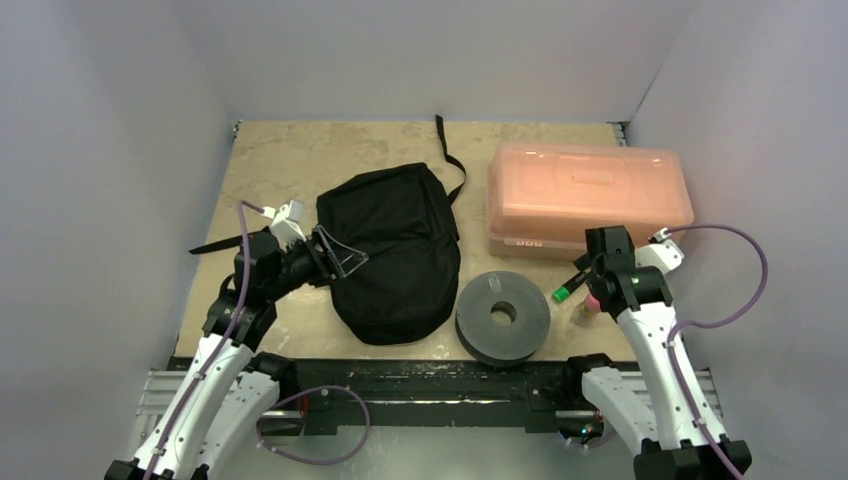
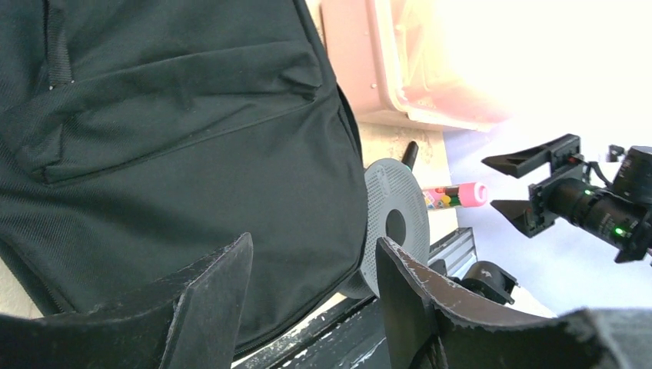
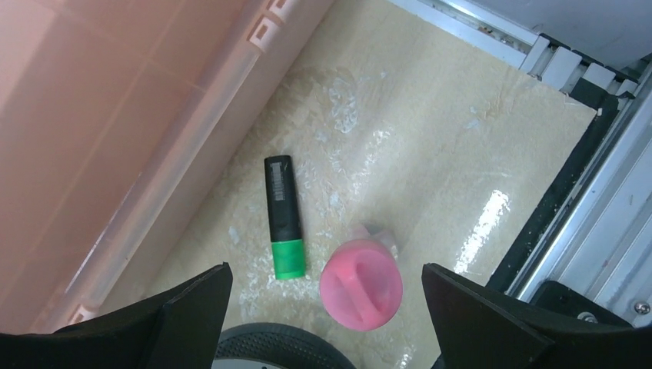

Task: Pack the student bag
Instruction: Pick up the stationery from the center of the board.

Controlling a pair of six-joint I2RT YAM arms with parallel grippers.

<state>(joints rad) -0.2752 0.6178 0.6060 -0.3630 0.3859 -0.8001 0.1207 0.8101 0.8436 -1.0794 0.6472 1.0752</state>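
The black student bag [image 1: 395, 250] lies flat in the middle of the table, zipped as far as I can see, and fills the left wrist view [image 2: 177, 146]. My left gripper [image 1: 345, 258] is open and empty at the bag's left edge, its jaws standing apart well above the fabric [image 2: 311, 300]. My right gripper [image 1: 583, 277] is open and empty, hovering over a black marker with a green cap [image 3: 283, 217] and an upright pink-capped tube [image 3: 361, 284]. Both also show in the top view: marker [image 1: 568, 288], tube [image 1: 590, 304].
A translucent orange lidded box [image 1: 588, 195] stands at the back right, close to the marker [image 3: 100, 115]. A dark grey round spool [image 1: 502, 316] lies between bag and right arm. A black rail [image 1: 420, 385] runs along the near edge. Bag straps [image 1: 450, 155] trail backward.
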